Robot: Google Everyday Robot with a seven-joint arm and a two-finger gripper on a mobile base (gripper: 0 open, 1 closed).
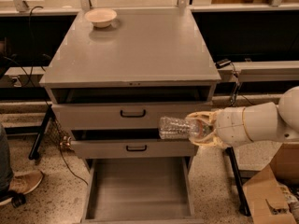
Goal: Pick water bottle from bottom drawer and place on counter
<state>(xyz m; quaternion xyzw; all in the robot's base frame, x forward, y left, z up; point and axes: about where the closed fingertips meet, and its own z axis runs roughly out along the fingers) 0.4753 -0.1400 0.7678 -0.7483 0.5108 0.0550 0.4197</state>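
My gripper (200, 129) is shut on the water bottle (174, 127), a small clear crinkled bottle held lying sideways with its base pointing left. It hangs in the air in front of the two upper drawers, at the cabinet's right side, well above the bottom drawer (138, 190). The bottom drawer is pulled out and its flat grey floor is bare. The counter (135, 50) is the broad grey top above and behind the bottle. My white arm (257, 122) comes in from the right.
A shallow beige bowl (100, 17) sits at the counter's back left corner. The two upper drawers with black handles (132, 113) stand slightly open. A cardboard box (275, 190) is at the lower right. A person's shoe (16, 185) is at the lower left.
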